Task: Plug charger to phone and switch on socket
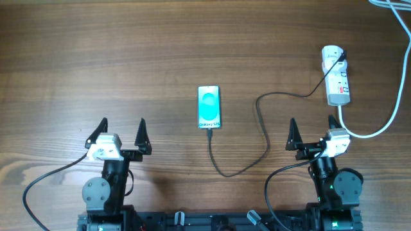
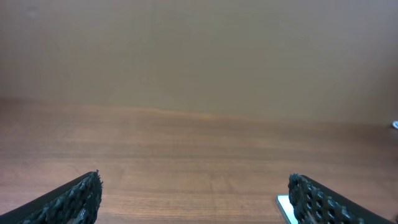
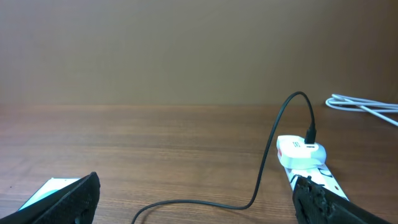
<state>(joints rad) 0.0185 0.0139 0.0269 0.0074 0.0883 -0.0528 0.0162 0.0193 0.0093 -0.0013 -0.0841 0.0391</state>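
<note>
So we're looking at a plain wooden table [image 1: 128, 64], brown with the grain running left to right, and behind it in both wrist views a flat beige-brown wall [image 2: 199, 50]. Not much of a room otherwise.

The phone [image 1: 209, 107] lies flat around the middle of the table, teal screen lit, its white text strip at the end nearer the arms. The charger [image 1: 263, 138] runs from the adapter [image 1: 332, 54] on the socket [image 1: 336, 83], loops down across the wood and curls back up, so its plug tip sits right at the phone's near edge. We can't tell if it's fully seated.

The socket is at the far right, lengthwise away from the arms, with a thick white cord [image 1: 385, 122] swinging off to the right edge.

The left gripper [image 1: 122, 122] hovers at the near left, fingers spread wide, gripping nothing. The right gripper [image 1: 312, 120] is the same at the near right, spread apart and empty, just short of the socket.
</note>
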